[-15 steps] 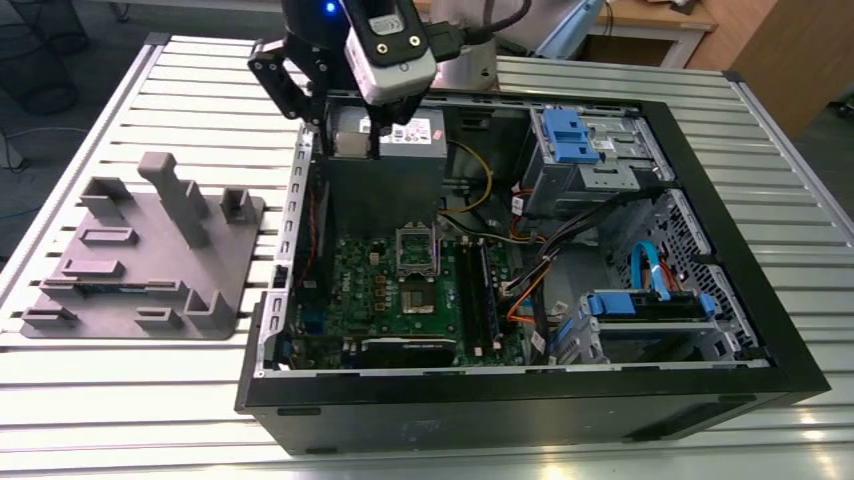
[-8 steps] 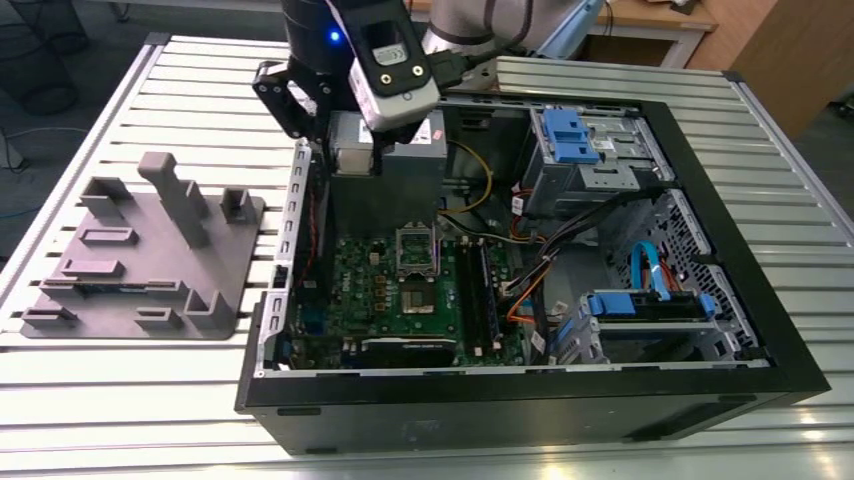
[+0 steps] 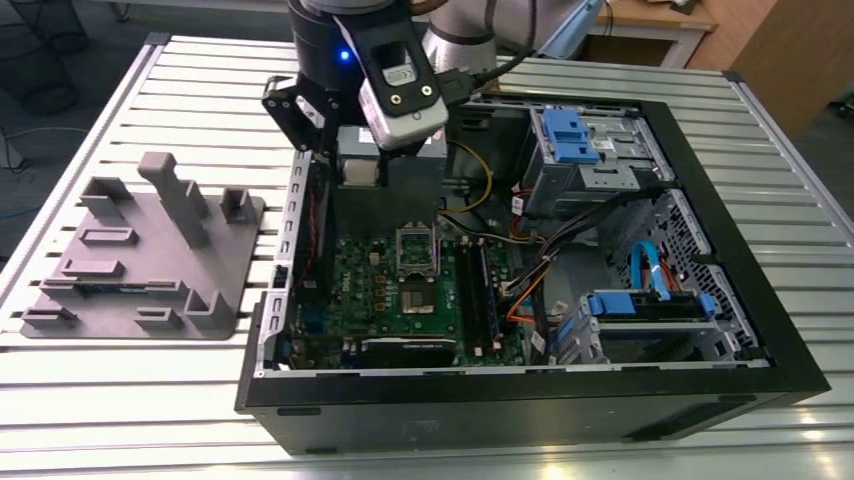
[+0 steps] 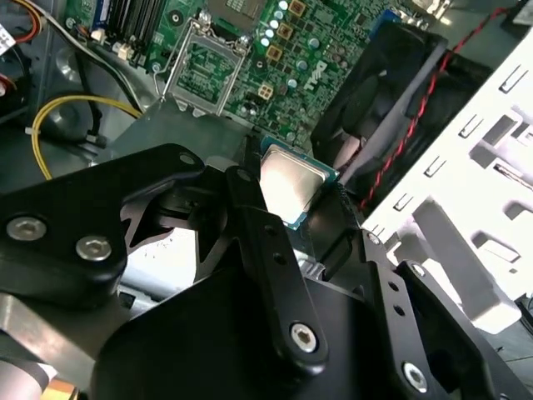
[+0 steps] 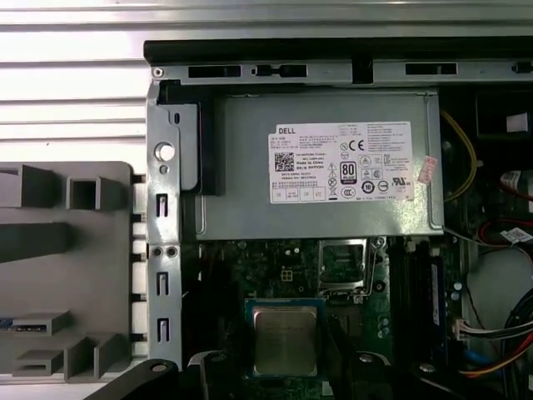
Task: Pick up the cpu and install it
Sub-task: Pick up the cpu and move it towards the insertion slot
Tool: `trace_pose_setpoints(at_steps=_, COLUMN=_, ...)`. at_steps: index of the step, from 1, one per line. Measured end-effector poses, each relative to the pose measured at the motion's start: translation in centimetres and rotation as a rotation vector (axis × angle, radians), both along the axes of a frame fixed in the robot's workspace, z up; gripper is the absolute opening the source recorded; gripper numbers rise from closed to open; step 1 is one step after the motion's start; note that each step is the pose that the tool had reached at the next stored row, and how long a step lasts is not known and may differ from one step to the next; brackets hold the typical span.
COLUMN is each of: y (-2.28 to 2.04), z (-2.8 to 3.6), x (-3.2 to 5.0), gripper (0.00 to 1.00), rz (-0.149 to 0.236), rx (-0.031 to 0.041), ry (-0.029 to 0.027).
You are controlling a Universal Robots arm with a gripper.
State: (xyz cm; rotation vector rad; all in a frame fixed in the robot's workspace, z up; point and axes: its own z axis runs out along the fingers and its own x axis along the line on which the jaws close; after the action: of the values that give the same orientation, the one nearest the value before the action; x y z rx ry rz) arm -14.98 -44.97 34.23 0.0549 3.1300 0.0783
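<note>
The cpu (image 4: 290,182) is a small silvery square chip with a thin pale rim, and it sits between my gripper's (image 4: 293,207) black fingers (image 4: 250,208), which are shut on its edges. In the first wrist view the cpu (image 5: 285,338) hangs over the green motherboard, a short way from the open socket (image 5: 341,263) with its raised metal frame. In the exterior view my gripper (image 3: 363,172) hovers with the cpu (image 3: 360,173) above the back of the open computer case (image 3: 534,380), over the grey power supply and behind the socket (image 3: 416,252).
A grey fixture plate (image 3: 147,250) with upright blocks lies on the slatted table at the exterior view's left. Inside the case are a power supply (image 5: 325,167), a black fan (image 4: 400,92), coloured cables (image 3: 534,270), black memory sticks (image 3: 474,290) and blue drive caddies (image 3: 567,135).
</note>
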Motion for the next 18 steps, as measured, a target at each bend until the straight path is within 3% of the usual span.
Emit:
trace_pose_setpoints(at_steps=9, y=-0.36, z=-0.83, x=1.49, gripper=0.47, rz=0.0, rx=0.0002, ry=0.0032)
trace_pose_setpoints(at_steps=14, y=-0.77, z=-1.52, x=2.38, gripper=0.47, rz=0.0, rx=-0.0001, ry=0.0043)
trace_pose_setpoints(at_steps=18, y=-1.04, z=-2.07, x=3.22, gripper=0.47, rz=0.0, rx=-0.0001, ry=0.0091)
